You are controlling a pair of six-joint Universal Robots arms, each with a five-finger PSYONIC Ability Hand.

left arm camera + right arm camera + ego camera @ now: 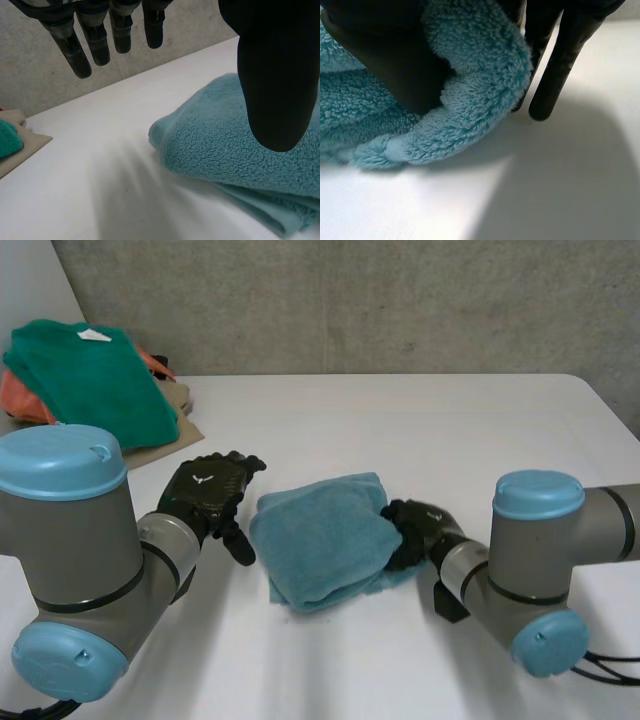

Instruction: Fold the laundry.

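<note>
A folded light-blue towel (325, 540) lies in the middle of the white table (420, 420). My left hand (205, 490) hovers just off the towel's left edge, its fingers (95, 45) straight and spread and its thumb (280, 75) above the towel (235, 150), holding nothing. My right hand (415, 530) is at the towel's right edge. In the right wrist view its thumb (385, 65) presses into the towel's folded edge (470, 85) while its fingers (560, 65) stand on the far side, so the fold is pinched between them.
At the table's far left corner a green cloth (90, 375) lies on an orange one (20, 400) and a tan sheet (170, 425). A concrete wall (400, 300) runs behind the table. The table's right edge slants off at the far right.
</note>
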